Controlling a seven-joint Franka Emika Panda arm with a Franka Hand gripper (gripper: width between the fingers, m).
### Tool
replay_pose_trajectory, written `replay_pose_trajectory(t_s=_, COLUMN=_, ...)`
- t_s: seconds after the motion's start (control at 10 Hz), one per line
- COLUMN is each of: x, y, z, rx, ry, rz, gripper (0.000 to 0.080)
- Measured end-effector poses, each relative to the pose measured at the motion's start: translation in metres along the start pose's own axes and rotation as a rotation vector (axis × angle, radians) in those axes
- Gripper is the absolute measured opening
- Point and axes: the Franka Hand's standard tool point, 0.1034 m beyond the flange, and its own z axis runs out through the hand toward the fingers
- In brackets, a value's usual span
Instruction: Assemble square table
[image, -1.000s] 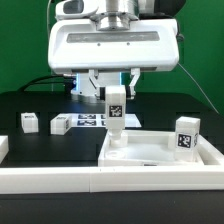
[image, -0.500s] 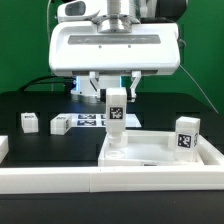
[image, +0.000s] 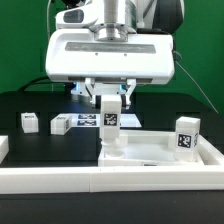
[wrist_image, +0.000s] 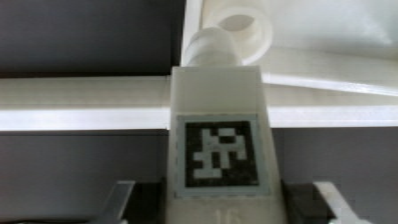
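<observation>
Slab lies rim up on the black table, toward the exterior view's right, just behind the long white bar. The gripper is clamped on a held leg, jaws narrow on its sides, upright over the slab's corner on the exterior view's left. Its lower end is right at the slab, contact hard to call. The wrist view shows its tag, with a finger on either side. A standing leg is up at the right corner. An outer leg and an inner leg sit loose, well off left.
</observation>
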Motion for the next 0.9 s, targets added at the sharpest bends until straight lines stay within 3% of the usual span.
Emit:
replay_pose_trajectory(t_s=0.1, x=0.0015, y=0.0019, z=0.0002, rx=-0.009, ry=0.025, rz=0.0, gripper=0.029)
replay_pose_trajectory(t_s=0.9, x=0.0041, y=-0.0077, z=0.0088, rx=0.002, ry=0.022, rz=-0.01, gripper=0.029)
